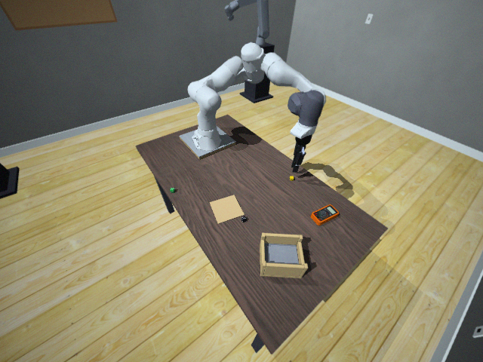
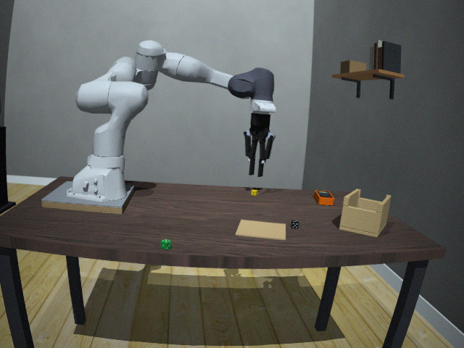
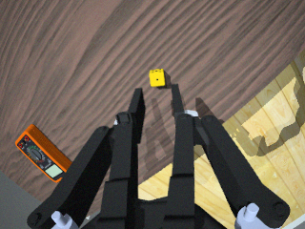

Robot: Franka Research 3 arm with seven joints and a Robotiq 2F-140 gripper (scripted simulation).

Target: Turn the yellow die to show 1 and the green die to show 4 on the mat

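Note:
The yellow die (image 1: 291,178) lies on the dark table near its far right edge; it also shows in the exterior view (image 2: 254,192) and in the wrist view (image 3: 158,78). My gripper (image 1: 295,169) (image 2: 256,174) hangs a little above and just behind it, pointing down. Its fingers are narrowed to a small gap with nothing between them. The green die (image 1: 172,190) (image 2: 166,244) sits near the left table edge. The black die (image 1: 244,219) rests on the table just off the corner of the tan mat (image 1: 226,208). No die is on the mat (image 2: 261,229).
An orange multimeter (image 1: 324,214) lies to the right of the mat, also in the wrist view (image 3: 42,153). An open wooden box (image 1: 283,255) stands toward the near end. The robot base (image 1: 206,140) sits at the far end. The table edge runs close to the yellow die.

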